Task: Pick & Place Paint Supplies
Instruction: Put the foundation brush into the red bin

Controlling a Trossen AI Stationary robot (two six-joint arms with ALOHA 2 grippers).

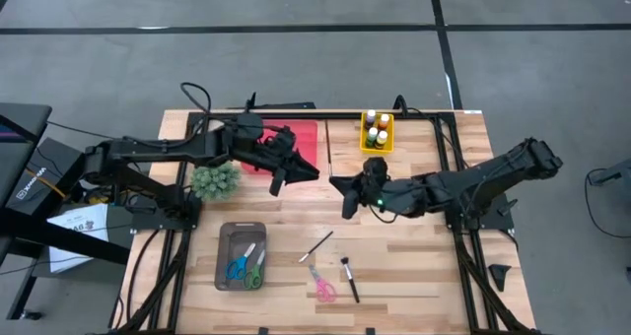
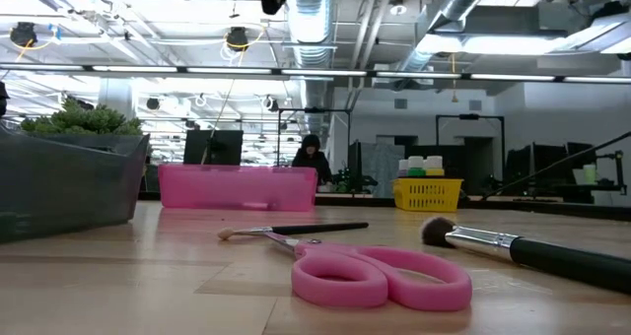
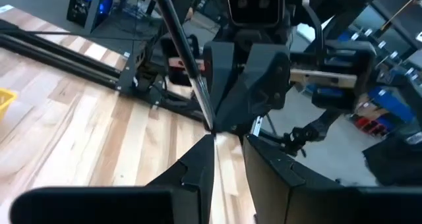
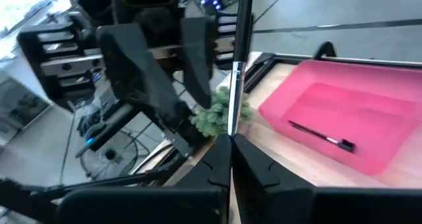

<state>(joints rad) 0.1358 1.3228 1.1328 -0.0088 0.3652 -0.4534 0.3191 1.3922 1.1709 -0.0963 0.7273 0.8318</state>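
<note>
held a thin paintbrush (image 4: 239, 59) upright in the pinched-shut right gripper (image 1: 344, 199), facing the left gripper (image 1: 279, 180), seemingly empty, fingers nearly together, probably for a handover toward the pink tray (image 1: 304, 138).

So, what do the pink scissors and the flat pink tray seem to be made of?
The pink scissors look like moulded plastic at the handles: smooth, softly glossy loops. The flat pink tray seems to be plastic too, with a thin, slightly translucent wall and rounded corners.
</note>
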